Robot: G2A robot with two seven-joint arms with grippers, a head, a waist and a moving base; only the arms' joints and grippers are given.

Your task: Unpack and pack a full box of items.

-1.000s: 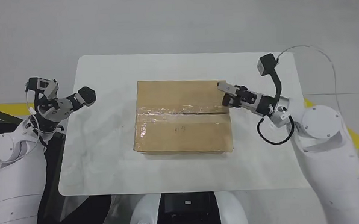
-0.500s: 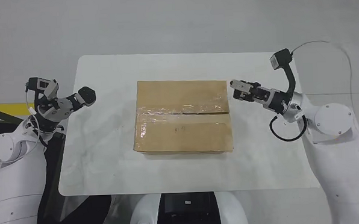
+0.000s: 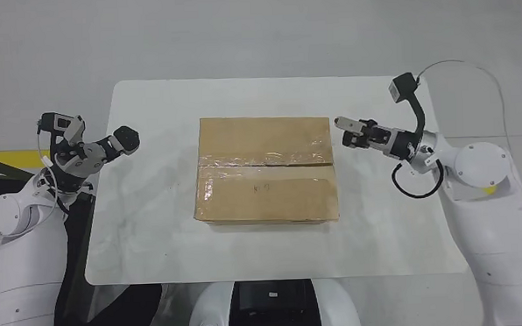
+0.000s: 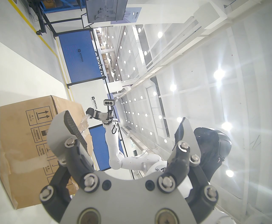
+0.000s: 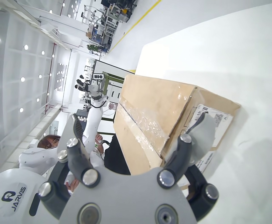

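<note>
sitting taped shut: box (image 3: 266,169) | right claw (image 3: 340,127) wide, just beside it | left claw (image 3: 130,138) wide, well apart

On the left wrist view I see the brown cardboard box (image 4: 12,135) carrying a column of black printed handling panels (image 4: 39,132) on its end face, the uppermost a pair of upward arrows with a caption. The box's opposite end bears a white paper label (image 5: 224,117) whose fine print I can't make out. Behind the box, blue wall boards (image 4: 72,48) show dark lettering.
</note>
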